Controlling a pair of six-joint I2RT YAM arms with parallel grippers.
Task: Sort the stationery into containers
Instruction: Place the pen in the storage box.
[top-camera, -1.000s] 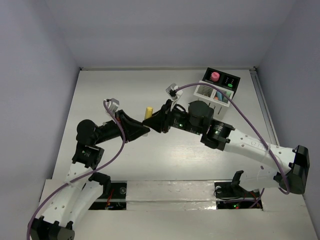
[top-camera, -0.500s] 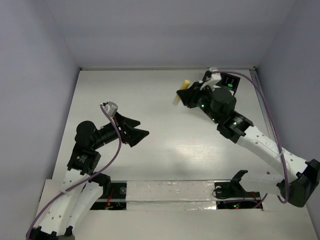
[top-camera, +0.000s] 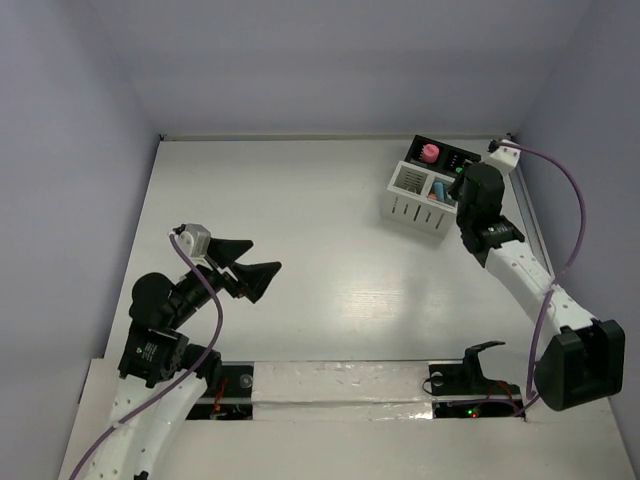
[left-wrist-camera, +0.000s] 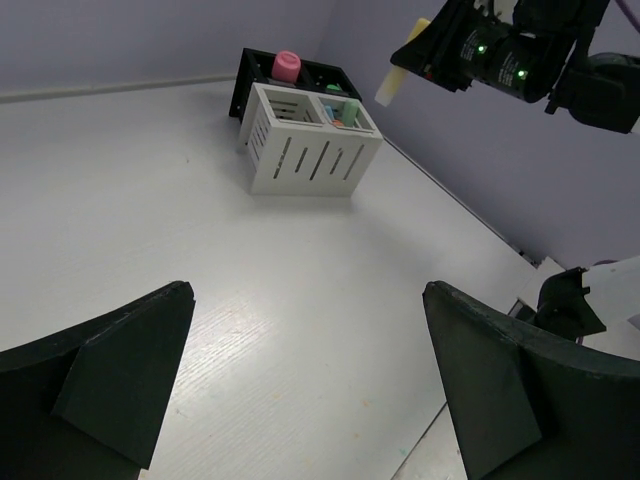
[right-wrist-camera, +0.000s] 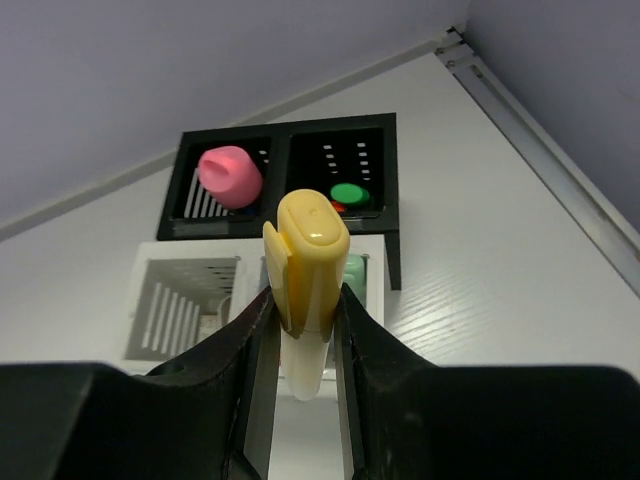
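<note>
My right gripper (right-wrist-camera: 303, 300) is shut on a pastel yellow pen (right-wrist-camera: 308, 250), which stands upright between its fingers. Seen from the left wrist, that pen (left-wrist-camera: 400, 72) hangs in the air above the containers. Below it stand the white slatted box (right-wrist-camera: 170, 300) and, joined behind it, the black box (right-wrist-camera: 395, 230). The black box holds a pink-capped bottle (right-wrist-camera: 230, 172) and a green-capped highlighter (right-wrist-camera: 347, 193). From above, the right gripper (top-camera: 468, 195) hovers at the white box's (top-camera: 405, 205) right end, where a blue pen (top-camera: 438, 190) shows. My left gripper (top-camera: 265, 254) is open and empty over bare table at the left.
A metal rail (top-camera: 525, 215) runs along the table's right edge, close to the containers. Purple-grey walls close the table in at the back and on both sides. The arm bases sit behind a white strip (top-camera: 340, 380) at the near edge.
The left gripper has opened and drawn back to the near left. The right arm carried the yellow pen from the table's middle to above the containers.
</note>
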